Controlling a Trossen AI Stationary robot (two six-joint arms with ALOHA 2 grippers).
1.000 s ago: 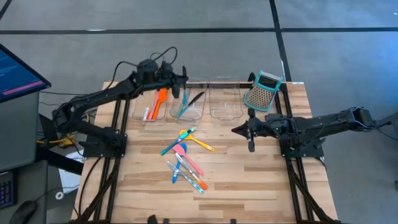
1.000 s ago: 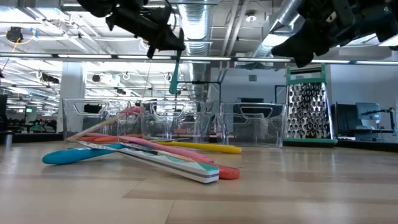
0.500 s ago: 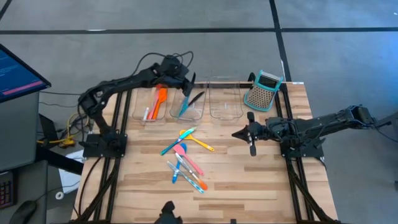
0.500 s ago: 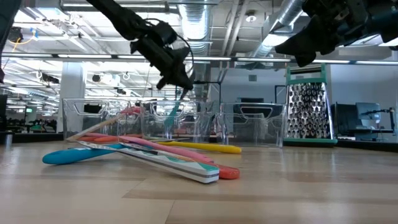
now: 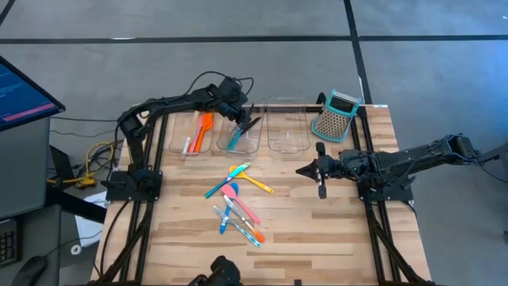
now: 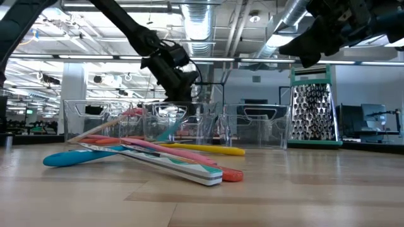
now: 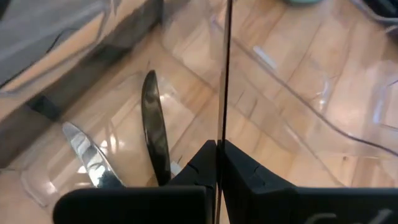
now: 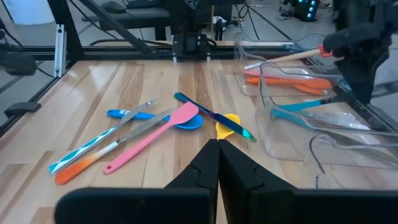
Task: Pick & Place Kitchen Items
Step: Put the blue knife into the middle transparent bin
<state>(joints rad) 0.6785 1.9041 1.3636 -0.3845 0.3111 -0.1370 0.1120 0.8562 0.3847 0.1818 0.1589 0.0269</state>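
Now, teal-handled knife (image 5: 236, 141): down inside the middle bin (image 5: 255, 147), slanting just below and in front of the left gripper (image 5: 244, 121); a second ago hung high above that bin.
Black piece (image 5: 252, 125): lying in the same bin, right beside the gripper's fingertips; unmoved over the last second.
Left gripper: lowered from above the bins to rim level of the middle bin over the last second; fingers pressed together, as they were a second ago. From the wrist, only a thin dark line running out from between them; cannot tell whether the knife is still pinched.
Meaning for the task: knife judged as good as delivered; probably needs only a release, if any grip remains, and a lift clear of the bin wall.
Orange spatula (image 5: 206, 125): in the neighbouring bin, to the outer side of the left gripper, apart from it.
Loose utensils (image 5: 236, 202): heap on the open table, well away from the left gripper, nearer the right gripper (image 5: 302, 168); unchanged, so most of the sorting judged still to do.
Right gripper: waiting above the table beside the heap, fingers fully closed after drawing in their last sliver of gap, holding nothing.
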